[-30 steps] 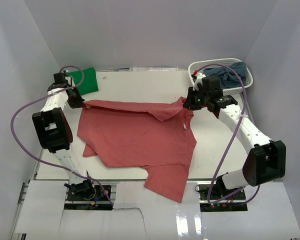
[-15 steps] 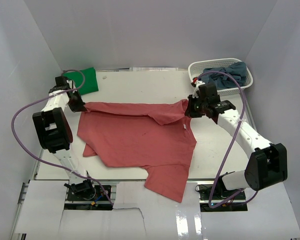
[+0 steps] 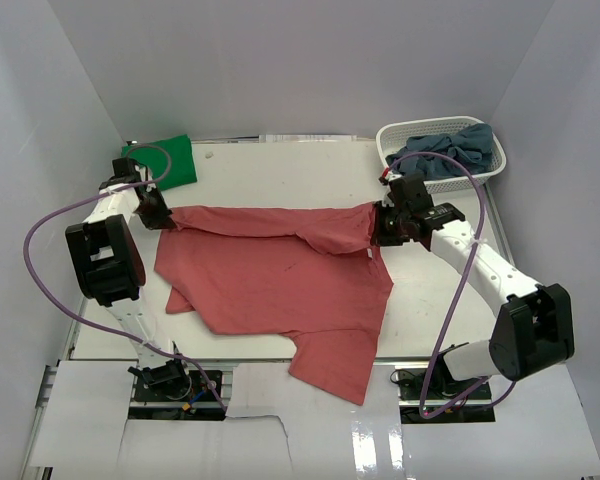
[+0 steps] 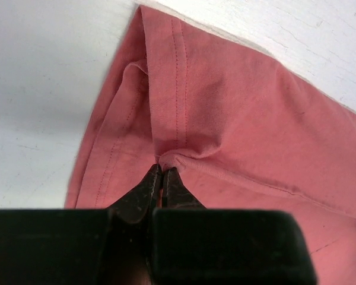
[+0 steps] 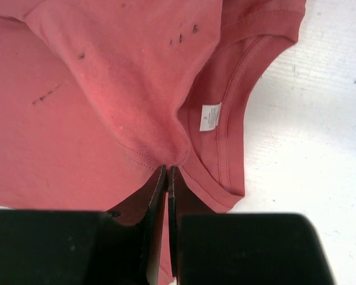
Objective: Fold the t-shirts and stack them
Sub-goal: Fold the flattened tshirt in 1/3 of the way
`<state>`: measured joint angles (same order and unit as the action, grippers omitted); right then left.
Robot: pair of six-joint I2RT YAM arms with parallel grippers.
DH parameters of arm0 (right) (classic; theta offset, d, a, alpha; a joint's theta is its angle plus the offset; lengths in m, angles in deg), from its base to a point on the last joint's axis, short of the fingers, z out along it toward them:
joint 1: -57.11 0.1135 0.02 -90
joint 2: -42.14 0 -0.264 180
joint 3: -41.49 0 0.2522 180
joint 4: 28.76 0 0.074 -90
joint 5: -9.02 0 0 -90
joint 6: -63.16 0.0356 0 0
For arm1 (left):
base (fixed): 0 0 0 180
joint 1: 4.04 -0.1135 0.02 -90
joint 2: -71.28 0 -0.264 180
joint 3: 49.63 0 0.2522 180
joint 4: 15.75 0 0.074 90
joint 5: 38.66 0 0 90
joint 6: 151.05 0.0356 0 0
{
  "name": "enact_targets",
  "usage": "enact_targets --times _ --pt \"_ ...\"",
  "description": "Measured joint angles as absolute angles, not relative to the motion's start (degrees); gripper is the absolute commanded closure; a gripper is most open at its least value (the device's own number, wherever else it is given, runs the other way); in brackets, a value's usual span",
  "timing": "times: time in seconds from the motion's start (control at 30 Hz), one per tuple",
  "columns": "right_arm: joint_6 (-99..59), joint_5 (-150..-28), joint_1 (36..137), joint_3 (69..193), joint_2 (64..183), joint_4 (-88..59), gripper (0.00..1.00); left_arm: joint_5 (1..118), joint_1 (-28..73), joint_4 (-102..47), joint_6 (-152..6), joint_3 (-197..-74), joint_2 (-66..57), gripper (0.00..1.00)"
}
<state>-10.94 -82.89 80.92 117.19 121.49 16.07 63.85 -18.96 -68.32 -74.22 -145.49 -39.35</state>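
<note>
- On the tabletop (image 3: 280, 170), the red t-shirt (image 3: 280, 290) lies spread out in the middle. Its far edge is turned over toward the near side as a long folded band.
- The left tool (image 4: 162, 173) is at the far left corner. Its jaws are almost together, and a pucker of the hemmed cloth runs into their tips, so it looks pinched on the red t-shirt.
- The right tool (image 5: 167, 170) is closed on a fold of the same shirt just beside the collar (image 5: 237, 113).
- The step in hand appears to be the first fold, carrying the far edge over the body.
- The next move likely calls for both tools to lay the band down evenly and let go without dragging the cloth. One sleeve hangs off the near edge and needs tucking in.
- The green t-shirt (image 3: 170, 160) lies folded at the far left, and the grey-blue shirts (image 3: 450, 152) wait in the basket (image 3: 395, 135).
- Compared with a second ago, the right tool has come nearer and lower, away from the basket. The band now lies flatter and straighter, and the left tool has barely shifted.
</note>
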Motion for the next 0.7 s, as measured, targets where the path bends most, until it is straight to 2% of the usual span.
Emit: enact_targets --times 0.13,0.17,0.23,0.3,0.33,0.37,0.5,0.7 --pt "-10.7 -82.5 81.3 117.2 122.0 18.2 0.92 64.0 -19.0 -68.5 -74.2 -145.5 -39.4 0.85" --pt "-10.7 -82.4 81.3 117.2 122.3 18.8 0.89 64.1 -19.0 -68.5 -74.3 -145.5 -39.4 0.82" --pt "-10.5 -82.4 81.5 117.2 122.8 19.8 0.72 64.2 -19.0 -68.5 -74.4 -145.5 -39.4 0.76" --pt "-10.2 -82.2 81.6 117.2 123.3 20.9 0.57 64.1 -19.0 -68.5 -74.4 -145.5 -39.4 0.61" --pt "-10.3 -82.2 81.7 117.2 123.5 21.5 0.44 64.0 -19.0 -68.6 -74.6 -145.4 -39.4 0.55" --pt "-10.1 -81.9 81.8 117.2 123.7 22.0 0.37 63.6 -19.0 -68.6 -74.7 -145.4 -39.4 0.51" --pt "-10.2 -79.9 82.0 117.4 124.0 23.3 0.32 61.6 -19.0 -69.5 -75.5 -145.3 -39.4 0.44" --pt "-10.2 -76.9 82.0 121.8 125.5 24.5 0.3 58.7 -19.0 -69.9 -76.1 -145.3 -39.4 0.44"
